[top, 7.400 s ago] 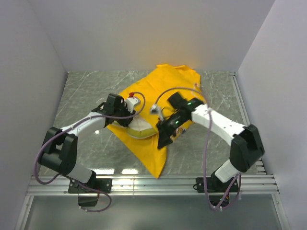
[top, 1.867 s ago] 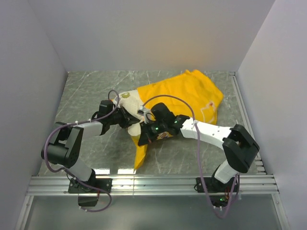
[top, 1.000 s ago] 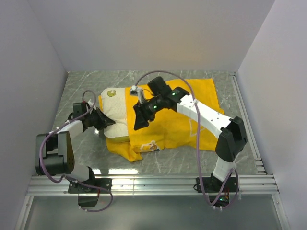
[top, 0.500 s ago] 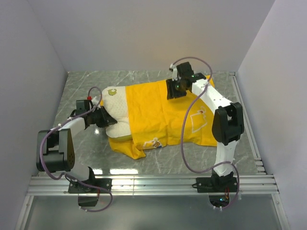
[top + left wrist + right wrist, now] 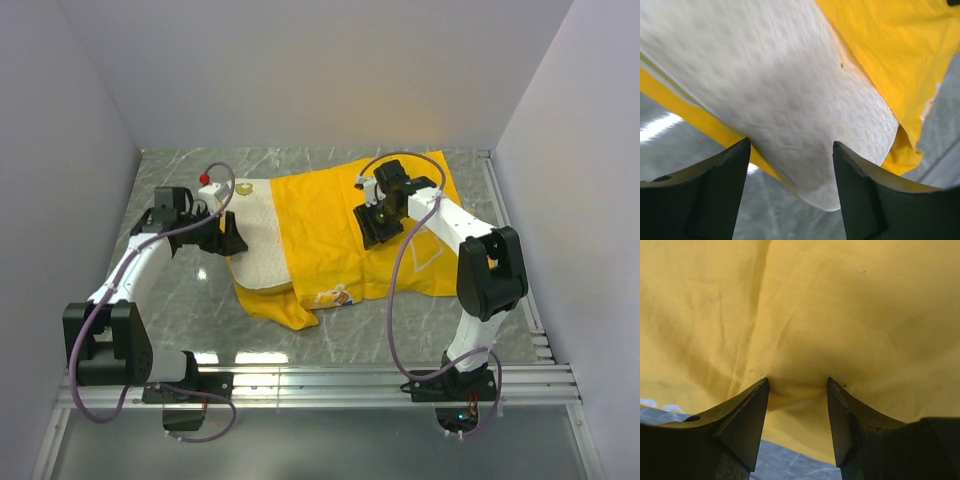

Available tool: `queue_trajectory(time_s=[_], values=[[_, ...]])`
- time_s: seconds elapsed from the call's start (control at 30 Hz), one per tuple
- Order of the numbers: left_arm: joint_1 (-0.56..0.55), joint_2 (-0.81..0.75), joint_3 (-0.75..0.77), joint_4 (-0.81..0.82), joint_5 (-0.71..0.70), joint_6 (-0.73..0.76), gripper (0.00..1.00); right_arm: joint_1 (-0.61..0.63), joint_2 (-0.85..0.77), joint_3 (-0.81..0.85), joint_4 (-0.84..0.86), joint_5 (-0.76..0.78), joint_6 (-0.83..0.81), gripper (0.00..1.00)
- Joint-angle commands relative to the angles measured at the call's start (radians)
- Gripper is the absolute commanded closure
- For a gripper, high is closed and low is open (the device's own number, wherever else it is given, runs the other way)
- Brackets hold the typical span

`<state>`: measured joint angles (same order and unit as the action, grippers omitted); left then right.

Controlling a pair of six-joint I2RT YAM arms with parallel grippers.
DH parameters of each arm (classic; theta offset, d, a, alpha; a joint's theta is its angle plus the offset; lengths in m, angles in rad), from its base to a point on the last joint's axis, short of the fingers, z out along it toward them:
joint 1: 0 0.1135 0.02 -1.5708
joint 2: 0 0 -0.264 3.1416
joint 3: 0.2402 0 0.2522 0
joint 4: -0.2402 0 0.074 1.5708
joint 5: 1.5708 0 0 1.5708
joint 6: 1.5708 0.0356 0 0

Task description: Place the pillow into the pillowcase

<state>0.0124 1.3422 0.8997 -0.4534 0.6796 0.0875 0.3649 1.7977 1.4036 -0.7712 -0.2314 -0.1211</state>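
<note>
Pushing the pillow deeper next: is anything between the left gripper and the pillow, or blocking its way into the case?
Nothing visible separates the left gripper from the pillow; its bare end lies right at the open jaws. Further in, the right gripper sits on the pillowcase and may pin it shut.

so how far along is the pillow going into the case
Partly done: the pillowcase covers part of the pillow, whose left end shows bare. In hand: the left gripper sits open at that end, the right gripper open on the yellow fabric. Left: cover the exposed end.
</note>
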Motion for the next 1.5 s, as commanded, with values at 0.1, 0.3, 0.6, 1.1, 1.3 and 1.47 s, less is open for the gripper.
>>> queue_trajectory(time_s=[0.1,0.3,0.6,1.1,1.3,1.47], values=[[-0.006,0.018,0.226,-0.073,-0.064,0.221,0.11,0.031,-0.035,-0.055,-0.031,-0.039,-0.097,0.39],[-0.198,0.276,0.381,0.035,-0.295,0.093,0.12,0.052,0.019,-0.132,-0.146,-0.046,-0.175,0.41],[-0.282,0.474,0.306,-0.148,-0.190,0.227,0.34,0.055,-0.230,-0.229,-0.353,-0.189,-0.354,0.44],[-0.169,0.196,0.358,-0.173,-0.103,0.325,0.15,0.019,-0.135,0.198,-0.005,-0.082,-0.134,0.34],[-0.169,0.386,0.407,-0.155,-0.114,0.313,0.21,0.012,0.094,0.258,0.029,-0.126,-0.114,0.39],[-0.224,0.374,0.291,-0.179,-0.127,0.411,0.27,0.016,0.037,-0.009,0.075,-0.169,-0.104,0.40]])
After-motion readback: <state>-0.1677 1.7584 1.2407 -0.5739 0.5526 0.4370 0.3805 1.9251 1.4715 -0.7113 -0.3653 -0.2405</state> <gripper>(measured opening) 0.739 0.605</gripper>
